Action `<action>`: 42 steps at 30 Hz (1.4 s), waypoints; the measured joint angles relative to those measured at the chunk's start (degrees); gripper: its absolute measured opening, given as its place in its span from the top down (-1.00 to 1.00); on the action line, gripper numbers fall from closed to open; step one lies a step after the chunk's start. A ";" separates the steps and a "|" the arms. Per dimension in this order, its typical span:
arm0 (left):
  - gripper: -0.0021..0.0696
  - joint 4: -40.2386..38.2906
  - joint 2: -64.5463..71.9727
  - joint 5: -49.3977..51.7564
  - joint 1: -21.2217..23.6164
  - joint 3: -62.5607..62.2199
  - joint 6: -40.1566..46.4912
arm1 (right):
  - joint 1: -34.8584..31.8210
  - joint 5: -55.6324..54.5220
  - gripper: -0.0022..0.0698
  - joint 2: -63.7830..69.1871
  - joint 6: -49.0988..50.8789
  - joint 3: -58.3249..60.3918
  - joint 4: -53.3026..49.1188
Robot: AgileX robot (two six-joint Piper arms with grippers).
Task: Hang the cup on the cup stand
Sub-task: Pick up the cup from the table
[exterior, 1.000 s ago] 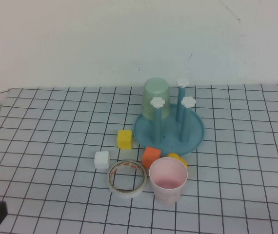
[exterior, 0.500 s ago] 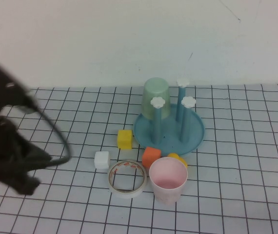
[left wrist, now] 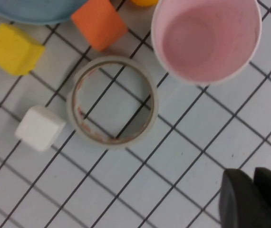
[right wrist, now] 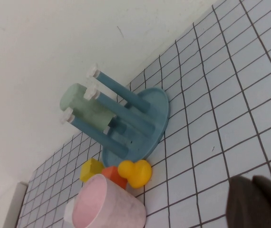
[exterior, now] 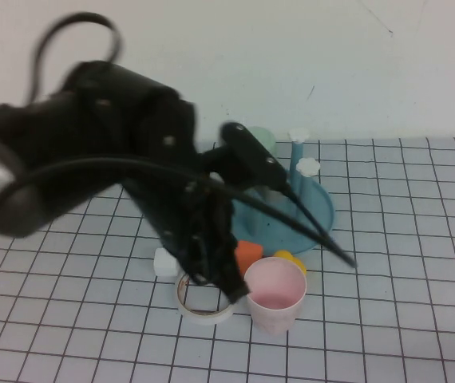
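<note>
The pale pink cup [exterior: 275,294] stands upright, mouth up, on the checked cloth just in front of the blue cup stand [exterior: 315,219]. It also shows in the left wrist view [left wrist: 206,40] and the right wrist view [right wrist: 108,209]. My left arm reaches across the middle, hiding much of the stand. My left gripper [exterior: 227,286] hovers above the tape roll [left wrist: 112,102], just left of the pink cup, its fingers [left wrist: 240,199] together and empty. My right gripper [right wrist: 250,184] is out of the high view, low over the cloth to the right of the stand, shut and empty.
A pale green cup [right wrist: 85,107] hangs upside down on one stand post. An orange block [left wrist: 99,21], a yellow block [left wrist: 12,47], a white block [left wrist: 39,128] and a yellow duck [right wrist: 135,172] lie around the stand's front. The wall is close behind.
My left arm has swung in from the left edge to the middle and now hangs over the tape roll beside the pink cup. The cup and stand have not moved.
</note>
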 joint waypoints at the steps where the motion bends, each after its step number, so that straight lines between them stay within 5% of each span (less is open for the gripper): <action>1: 0.85 0.00 1.76 -0.08 -0.43 -0.96 -0.90 | 0.00 0.04 0.94 0.00 0.00 0.00 0.00; 10: -0.38 -1.43 14.43 -3.50 -1.07 -6.89 -10.11 | 0.00 0.49 0.94 0.00 -0.34 0.00 0.00; 14: -0.53 -1.43 18.06 -6.78 -1.07 -8.24 -13.21 | 0.00 0.62 0.94 0.00 -1.64 0.00 0.34; 24: -0.40 -1.43 25.55 -11.05 -0.97 -9.56 -17.93 | 0.00 0.62 0.94 0.00 -2.78 0.00 0.99; 27: -0.17 -1.04 27.01 -11.10 -0.97 -9.66 -18.88 | 0.00 0.62 0.94 0.00 -2.78 0.00 0.99; 33: 0.75 1.67 27.99 -11.73 -0.86 -9.66 -19.47 | 0.00 0.72 0.94 0.00 -2.78 0.00 1.03; 42: 0.89 3.18 25.82 -11.98 -0.76 -9.66 -18.30 | 0.00 1.11 0.94 0.00 -2.78 0.00 1.16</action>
